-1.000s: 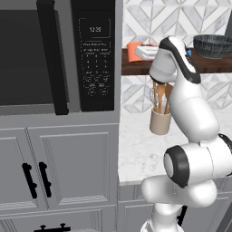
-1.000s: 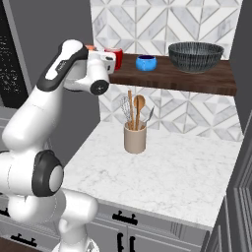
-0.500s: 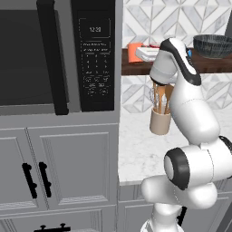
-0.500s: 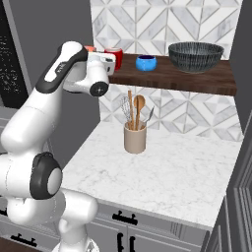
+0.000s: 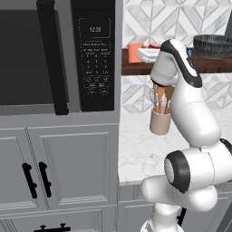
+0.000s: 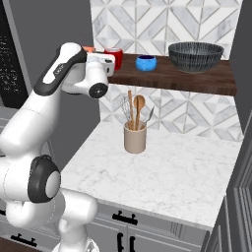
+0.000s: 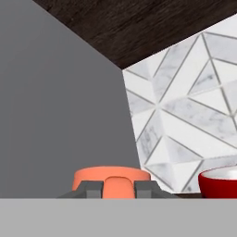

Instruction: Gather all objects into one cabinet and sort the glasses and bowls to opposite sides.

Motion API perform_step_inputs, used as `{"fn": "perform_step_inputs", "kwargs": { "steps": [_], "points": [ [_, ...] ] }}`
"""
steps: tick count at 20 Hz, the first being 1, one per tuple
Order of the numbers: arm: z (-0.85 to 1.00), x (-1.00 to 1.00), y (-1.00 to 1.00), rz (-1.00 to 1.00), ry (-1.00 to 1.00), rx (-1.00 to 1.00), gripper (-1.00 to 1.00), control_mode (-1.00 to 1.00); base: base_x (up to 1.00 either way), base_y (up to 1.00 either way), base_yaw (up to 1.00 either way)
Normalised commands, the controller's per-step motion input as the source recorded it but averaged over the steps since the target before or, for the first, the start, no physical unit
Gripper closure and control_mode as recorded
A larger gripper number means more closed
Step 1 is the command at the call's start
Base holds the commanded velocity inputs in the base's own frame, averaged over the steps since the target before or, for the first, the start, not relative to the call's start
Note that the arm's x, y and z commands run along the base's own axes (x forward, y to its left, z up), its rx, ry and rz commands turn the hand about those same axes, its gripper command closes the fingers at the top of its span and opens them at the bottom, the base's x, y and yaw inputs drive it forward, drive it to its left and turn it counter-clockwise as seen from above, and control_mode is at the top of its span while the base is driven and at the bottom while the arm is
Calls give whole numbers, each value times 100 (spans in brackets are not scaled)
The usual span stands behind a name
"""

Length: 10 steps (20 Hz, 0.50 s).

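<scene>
Closest to the base, on the marble table [image 6: 187, 167], stands the beige utensil holder [image 6: 135, 139], filled with wooden spoons and a whisk and playing no part in the sorting. Above it, at the left end of the dark wooden shelf [image 6: 187, 78], the hand [image 7: 118, 189] is clenched on the handle of the orange mug [image 7: 111, 178], which seems to sit on the plank with the red mug [image 6: 114, 55] just beside it. If the hand swings sideways while withdrawing, I judge it could nudge the red mug or tip the orange one off the shelf's end. Farther along the shelf sit the small blue bowl [image 6: 146, 62] and then the wide dark bowl [image 6: 195, 55]; both look empty, as does the red mug's white inside.
</scene>
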Motion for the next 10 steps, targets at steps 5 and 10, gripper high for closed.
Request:
{"fn": "perform_step_inputs", "kwargs": {
  "steps": [5,10],
  "points": [
    [0,-7,0,0,0,0,100,-100,0,0,0],
    [-5,-10,0,0,2,0,100,-100,0,0,0]
  ]
}}
